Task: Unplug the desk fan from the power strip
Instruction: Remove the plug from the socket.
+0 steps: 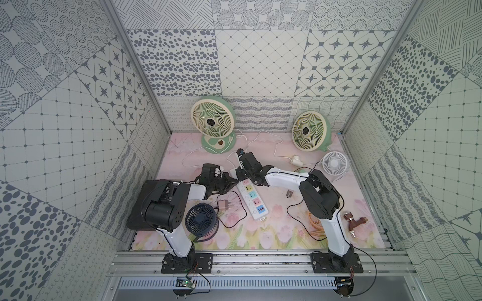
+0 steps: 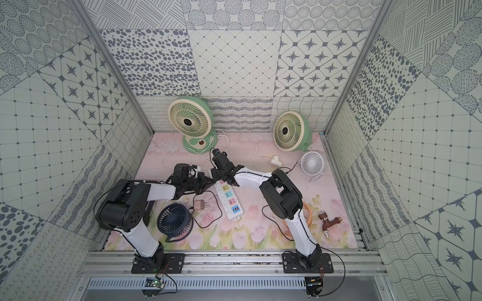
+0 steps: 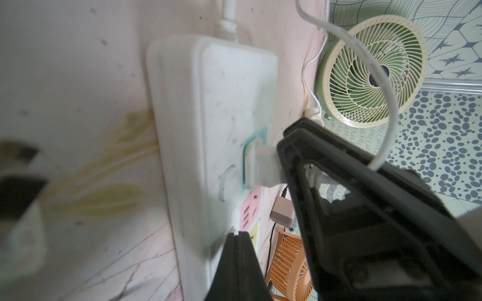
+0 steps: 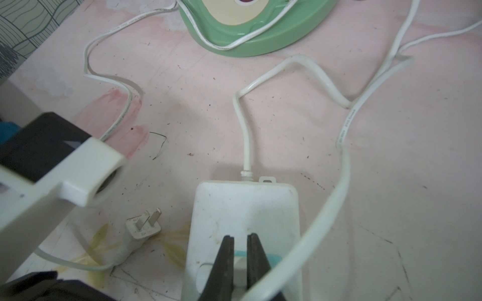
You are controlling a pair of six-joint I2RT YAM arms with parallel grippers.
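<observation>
I have the power strip [image 1: 252, 198] [image 2: 229, 202] lying flat about mid-worktop. It runs from the centre toward the front edge, with its blue USB end nearest the front. Both wrists cover its far end in both top views, so I lean on the wrist cameras there.

The right gripper [image 4: 240, 241] is clamped on a white plug [image 4: 240, 271] seated in the teal socket, one finger on each side of it. The left wrist view shows that plug [image 3: 263, 166] sitting flush in the strip. The plug's cord [image 4: 339, 187] loops away toward the back of the worktop, and I can't trace which fan it reaches.

The left gripper [image 3: 236, 239] has its fingers pressed together and holds nothing. Its tips are down at the strip's long edge beside the yellow socket. I think they touch it, though the blur there is heavy.

A loose plug [image 4: 143, 226] lies on the worktop, prongs bare, just beside the strip's cord end.
</observation>
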